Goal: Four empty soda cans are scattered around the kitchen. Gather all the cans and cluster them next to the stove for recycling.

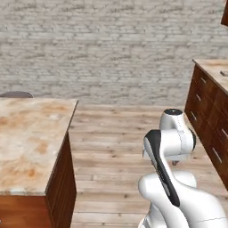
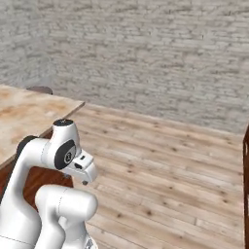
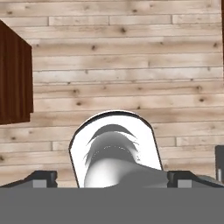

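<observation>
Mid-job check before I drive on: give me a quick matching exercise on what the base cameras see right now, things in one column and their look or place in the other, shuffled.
Things:
1. wall
2. floor
3. island top
4. drawer cabinet

Look or place:
a. pale wooden planks
b. grey-white brick
c. dark brown fronts with handles, at the right edge of the left base view
d. mottled beige and orange stone, at the left of the left base view

Pairs: 1-b, 2-a, 3-d, 4-c
</observation>
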{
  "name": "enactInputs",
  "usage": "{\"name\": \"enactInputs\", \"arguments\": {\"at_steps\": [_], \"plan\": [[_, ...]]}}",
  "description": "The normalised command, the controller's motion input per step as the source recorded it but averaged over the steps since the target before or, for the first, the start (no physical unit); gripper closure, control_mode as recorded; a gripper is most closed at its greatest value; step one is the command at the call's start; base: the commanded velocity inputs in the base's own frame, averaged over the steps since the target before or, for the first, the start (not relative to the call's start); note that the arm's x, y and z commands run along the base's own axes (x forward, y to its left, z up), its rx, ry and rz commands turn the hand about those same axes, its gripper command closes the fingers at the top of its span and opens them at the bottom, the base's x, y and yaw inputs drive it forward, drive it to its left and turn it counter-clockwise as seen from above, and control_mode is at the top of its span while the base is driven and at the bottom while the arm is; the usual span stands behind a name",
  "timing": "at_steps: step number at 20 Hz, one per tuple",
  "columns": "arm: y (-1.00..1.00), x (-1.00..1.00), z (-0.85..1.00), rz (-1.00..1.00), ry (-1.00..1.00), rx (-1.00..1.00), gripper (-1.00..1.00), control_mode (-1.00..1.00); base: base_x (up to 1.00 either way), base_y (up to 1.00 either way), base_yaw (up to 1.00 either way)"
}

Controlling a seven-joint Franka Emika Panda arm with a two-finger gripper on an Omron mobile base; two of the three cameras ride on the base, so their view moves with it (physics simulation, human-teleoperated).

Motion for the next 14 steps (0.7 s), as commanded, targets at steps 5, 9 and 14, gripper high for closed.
{"name": "enactInputs", "arguments": {"at_steps": [5, 9, 14], "plan": [[0.0, 0.0, 0.0, 0.0, 0.0, 0.0, -1.0, 1.0, 0.14, 0.01, 0.5], [0.0, 0.0, 0.0, 0.0, 0.0, 0.0, -1.0, 1.0, 0.32, -0.14, 0.43], [0.0, 0.0, 0.0, 0.0, 0.0, 0.0, -1.0, 1.0, 0.65, -0.46, 0.25]]}}
